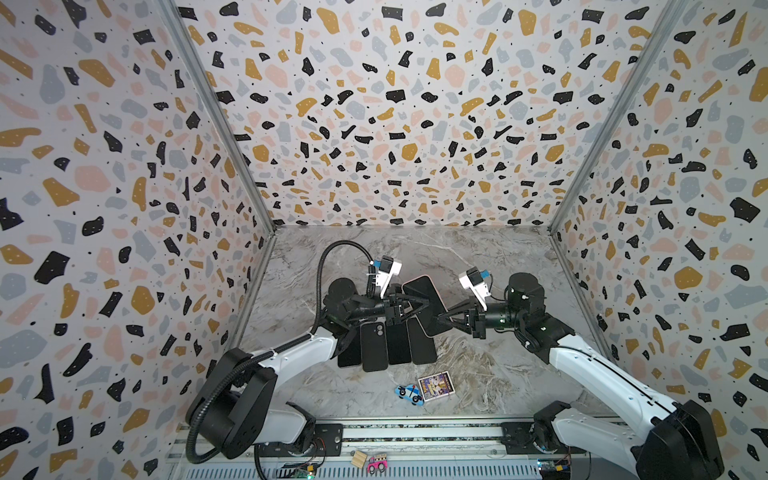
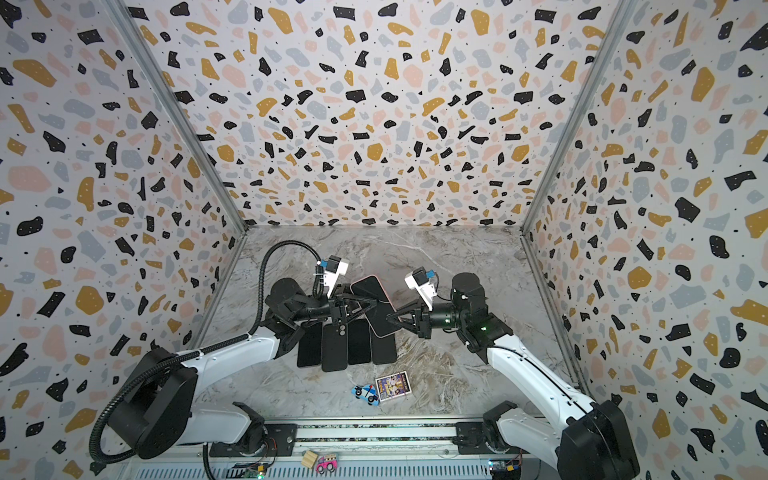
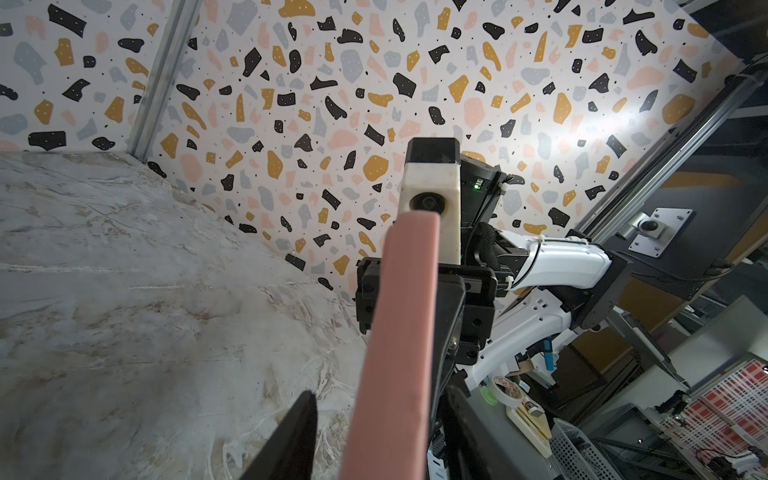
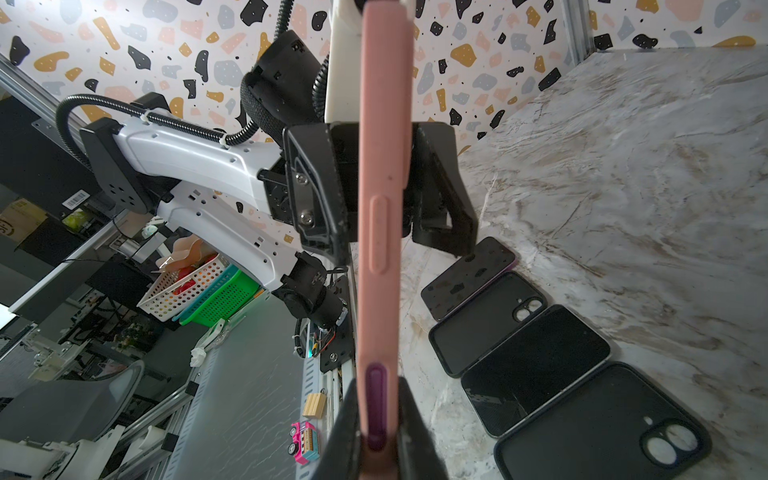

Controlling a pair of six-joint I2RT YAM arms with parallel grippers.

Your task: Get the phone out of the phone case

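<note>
The marble table (image 1: 498,270) carries two arms that meet over its middle. Between them one phone (image 1: 422,291) is held up off the surface, its dark screen facing up in both top views. It sits inside one phone case (image 4: 380,208), a matte salmon-pink shell with a long raised side button and a purple slot near the held end. The right gripper (image 1: 440,319) is clamped on the case's right edge, with a finger pressed to each face. The left gripper (image 1: 422,304) straddles the left edge with its jaws apart, and the left wrist view shows a gap between one finger (image 3: 291,436) and the pink side. On the table just nearer than the held phone, two dark phones and two empty dark phone cases lie flat, edge to edge in a row. Two show a glossy face and two show a camera opening. Nearer again lie one picture card (image 1: 435,386) and one blue toy police car (image 1: 410,393), touching each other. On the front rail sit one wooden block (image 1: 359,459) and one pink toy car (image 1: 376,464).
</note>
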